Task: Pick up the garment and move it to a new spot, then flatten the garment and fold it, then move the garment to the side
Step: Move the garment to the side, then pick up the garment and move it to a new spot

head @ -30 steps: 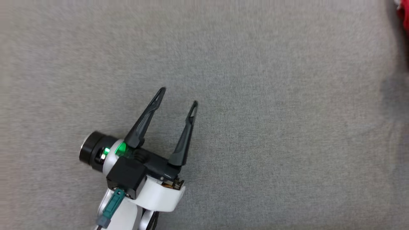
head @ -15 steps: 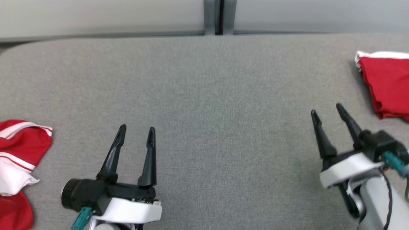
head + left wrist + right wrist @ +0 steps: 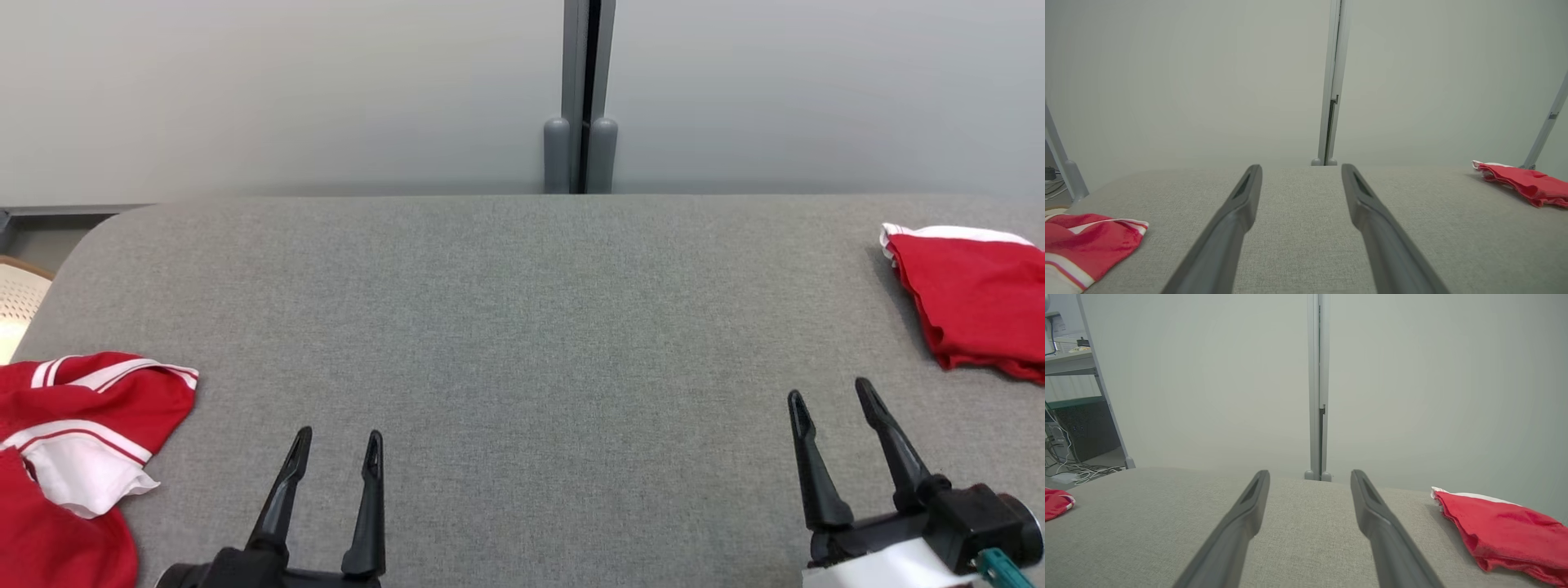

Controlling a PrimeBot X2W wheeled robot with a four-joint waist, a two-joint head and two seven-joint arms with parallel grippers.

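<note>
a grey fabric-covered counter [image 3: 522,327] runs across the head view, with a pale wall [image 3: 286,90] behind it and a grey post [image 3: 581,98] standing upright at the middle of its far edge. the left hand [image 3: 339,435] rises from the lower left with its two dark fingers spread apart and nothing between them; it hovers over bare fabric. the right hand [image 3: 829,392] sits at the lower right, its fingers parted too and empty, leaning a little to the left in the head view. a crumpled garment [image 3: 82,425], red with white stripes and a white patch, lies bunched at the counter's left end, near the left hand but not touching it. a folded garment [image 3: 971,302], red with a white edge along its far side, lies fairly flat at the right end, beyond the right hand and apart from it. the middle of the counter lies between the two hands. in the right wrist view the folded garment [image 3: 1502,526] lies to the right of the spread fingers. a pale woven thing [image 3: 16,302] shows off the counter's left corner; it may be a basket, but too little of it is in view to tell.
</note>
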